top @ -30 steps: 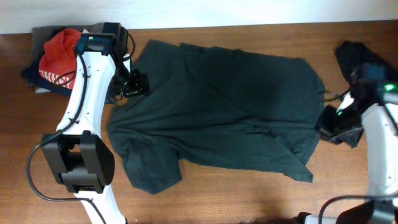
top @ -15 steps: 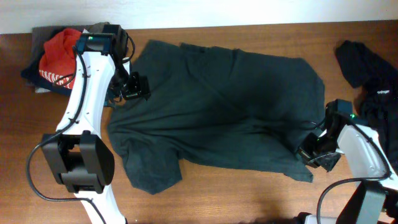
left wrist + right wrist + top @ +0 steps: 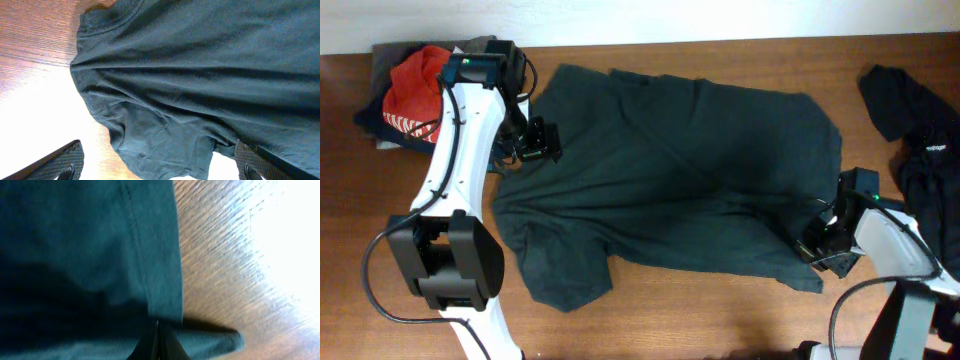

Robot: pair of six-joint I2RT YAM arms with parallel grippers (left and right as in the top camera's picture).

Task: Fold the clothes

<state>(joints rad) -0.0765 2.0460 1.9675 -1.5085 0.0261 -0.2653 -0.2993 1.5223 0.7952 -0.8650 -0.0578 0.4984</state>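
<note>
Overhead, you are looking at a dark charcoal shirt (image 3: 690,170) lying spread across the middle of the wooden table (image 3: 720,320), rumpled, with one sleeve trailing toward the near left. Your left gripper (image 3: 535,140) is hovering over the shirt's left edge, near the collar. In the left wrist view its fingers (image 3: 62,162) are standing wide apart with nothing between them, and the ribbed collar (image 3: 105,15) is lying below on the wood.

Your right gripper (image 3: 817,247) is sitting at the shirt's near right corner. In the right wrist view its fingers (image 3: 150,342) are pressed together right at the stitched hem (image 3: 135,235); you cannot tell whether any cloth is caught between them.

A red garment (image 3: 415,95) is lying on a pile at the far left, showing white lettering too small to read. Black clothes (image 3: 910,120) are lying at the right edge, carrying a small white print that is also unreadable.
</note>
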